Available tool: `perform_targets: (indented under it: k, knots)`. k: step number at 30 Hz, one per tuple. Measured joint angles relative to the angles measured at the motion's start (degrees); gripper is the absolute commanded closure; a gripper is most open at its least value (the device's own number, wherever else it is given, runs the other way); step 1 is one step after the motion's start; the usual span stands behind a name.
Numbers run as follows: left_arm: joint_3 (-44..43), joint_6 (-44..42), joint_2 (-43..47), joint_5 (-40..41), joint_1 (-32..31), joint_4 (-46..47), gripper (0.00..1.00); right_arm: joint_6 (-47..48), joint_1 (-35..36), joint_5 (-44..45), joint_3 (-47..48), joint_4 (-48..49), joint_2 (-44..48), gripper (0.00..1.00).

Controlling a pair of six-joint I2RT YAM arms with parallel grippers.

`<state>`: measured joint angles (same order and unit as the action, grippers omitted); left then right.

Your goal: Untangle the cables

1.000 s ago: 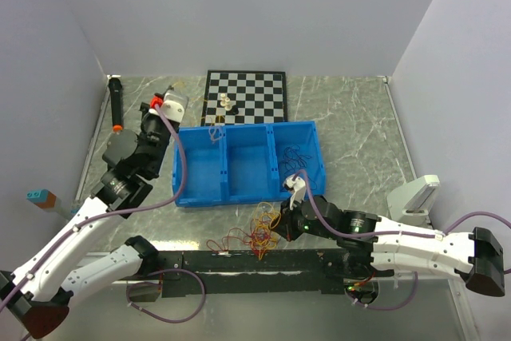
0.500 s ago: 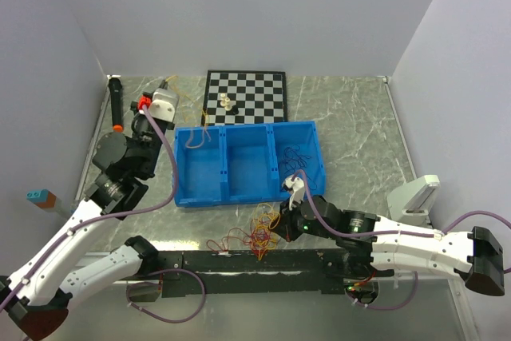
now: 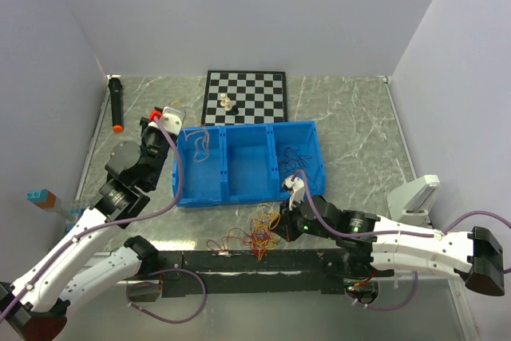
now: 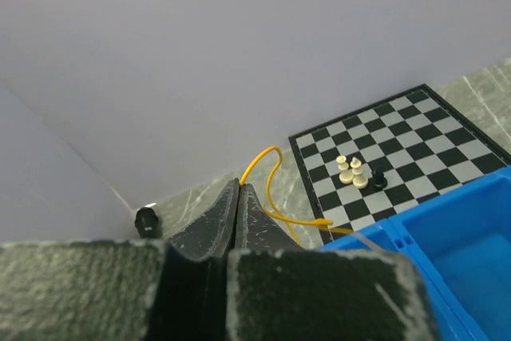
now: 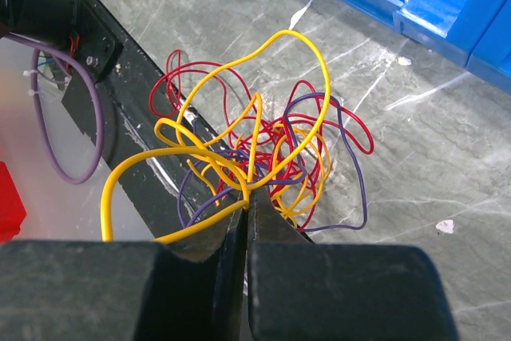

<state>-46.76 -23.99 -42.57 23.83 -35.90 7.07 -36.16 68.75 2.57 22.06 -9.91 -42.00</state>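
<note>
The cables (image 3: 254,236) lie as a tangled bunch of yellow, red and purple wires on the table in front of the blue bin (image 3: 239,196). My right gripper (image 5: 246,200) is shut on a yellow wire at the near edge of the bunch (image 5: 275,145). In the top view that gripper (image 3: 277,224) sits just right of the bunch. My left gripper (image 4: 238,185) is shut on one separate yellow cable (image 4: 299,220), which loops toward the bin. From above, the left gripper (image 3: 176,109) hovers at the bin's far left corner, and the yellow cable (image 3: 200,142) hangs into the left compartment.
A chessboard (image 3: 259,95) with three pieces (image 3: 226,104) lies behind the bin. Dark wires (image 3: 297,155) rest in the bin's right compartment. A black cylinder (image 3: 116,101) lies at the far left. A white block (image 3: 416,195) stands at the right.
My left gripper, still holding the yellow cable, swung left and then came back toward the bin's left compartment. The right arm and the bunch have stayed still.
</note>
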Motion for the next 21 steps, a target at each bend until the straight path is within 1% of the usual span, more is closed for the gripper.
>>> perform_targets:
  k: [8,11,17,19,21]
  knots:
    - [3.1,1.79,1.31,-0.2,0.04,-2.62,0.99,0.0,0.02,-0.07,0.0,0.0,-0.76,1.0]
    - [5.16,2.67,1.81,-1.11,0.09,-3.72,0.95,0.02,0.02,-0.07,0.0,-0.02,-1.4,1.0]
    - [10.12,3.15,1.38,-3.74,0.09,-5.7,0.8,0.04,0.0,-0.07,0.24,-0.42,-1.81,1.0]
    - [10.82,2.97,0.46,-4.44,0.09,-5.92,0.69,0.04,0.0,-0.04,0.44,-0.7,-1.77,1.0]
    - [10.69,2.69,-0.83,-4.76,0.09,-5.97,0.54,0.04,0.02,-0.04,0.46,-0.92,-1.6,1.0]
